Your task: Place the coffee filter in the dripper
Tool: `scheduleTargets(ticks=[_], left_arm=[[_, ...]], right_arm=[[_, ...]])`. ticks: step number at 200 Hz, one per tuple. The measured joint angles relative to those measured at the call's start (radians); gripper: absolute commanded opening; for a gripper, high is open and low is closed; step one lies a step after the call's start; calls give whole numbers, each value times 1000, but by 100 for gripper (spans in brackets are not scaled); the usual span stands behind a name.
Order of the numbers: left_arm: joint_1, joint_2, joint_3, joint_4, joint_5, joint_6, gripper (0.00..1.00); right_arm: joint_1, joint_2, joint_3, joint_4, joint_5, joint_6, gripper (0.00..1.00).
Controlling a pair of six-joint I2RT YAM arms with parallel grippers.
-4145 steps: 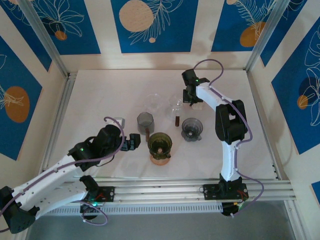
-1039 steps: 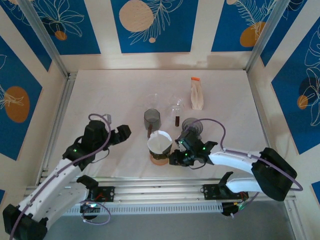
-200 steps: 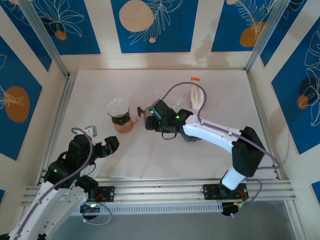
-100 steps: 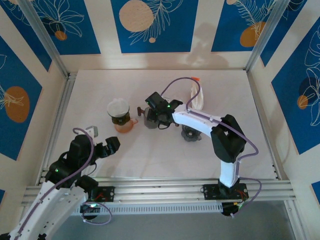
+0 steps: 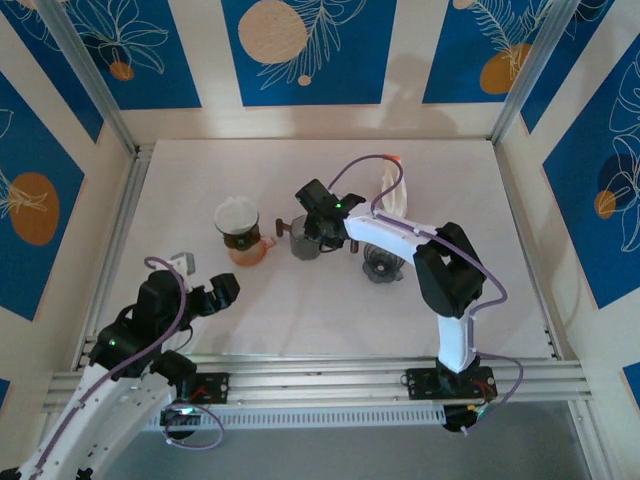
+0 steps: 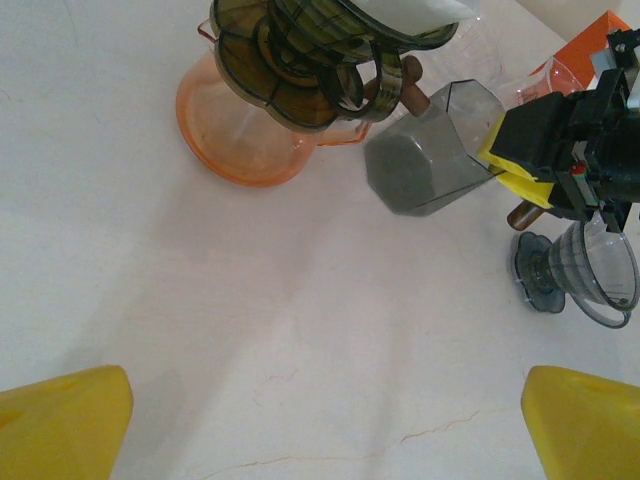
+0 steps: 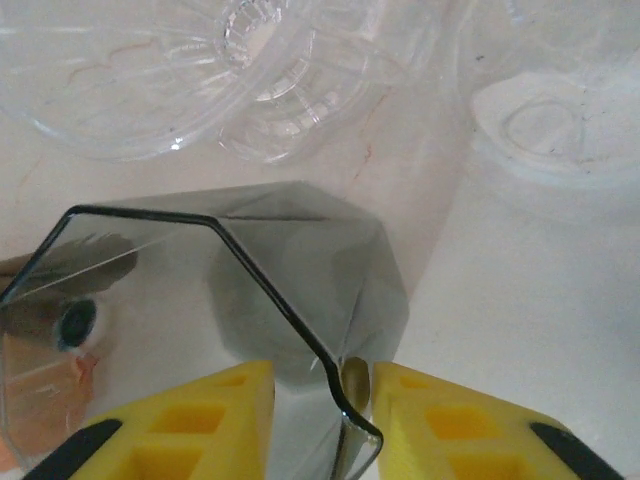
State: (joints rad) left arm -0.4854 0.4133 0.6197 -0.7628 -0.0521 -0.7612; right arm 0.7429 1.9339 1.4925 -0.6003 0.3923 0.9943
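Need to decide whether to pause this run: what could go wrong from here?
The right gripper is closing on the grey cup only at its thin rim, so it may slip or tip when lifted. Clear glassware stands close behind it; a swing might knock it. The cup's handle points toward the carafe carrying the dripper and filter, which a sideways move could bump.

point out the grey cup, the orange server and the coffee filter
grey cup (image 7: 300,280): right wrist view, on its tinted inner wall
orange server (image 6: 240,140): left wrist view, on its glass belly
coffee filter (image 5: 237,214): top external view, on the white paper's open top
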Motion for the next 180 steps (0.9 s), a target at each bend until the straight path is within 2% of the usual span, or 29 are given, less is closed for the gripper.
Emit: scheduleTargets(ticks=[30,59,109,134,180], left_arm=[[0,0,0,0,0,0,100],[0,0,0,0,0,0,100],[0,0,0,0,0,0,100],[0,1,0,0,0,0,100],[0,21,0,13,19,0,100]], right_arm=[[0,-11,-8,-13,-8,-14,11],[2,-55,-53,-44,-29,-44,3],[18,-180,-110,-169,-46,-167,1],[33,-240,-112,-232,-93,-260,2],[91,-251,-148,-312,-154,-400,3]])
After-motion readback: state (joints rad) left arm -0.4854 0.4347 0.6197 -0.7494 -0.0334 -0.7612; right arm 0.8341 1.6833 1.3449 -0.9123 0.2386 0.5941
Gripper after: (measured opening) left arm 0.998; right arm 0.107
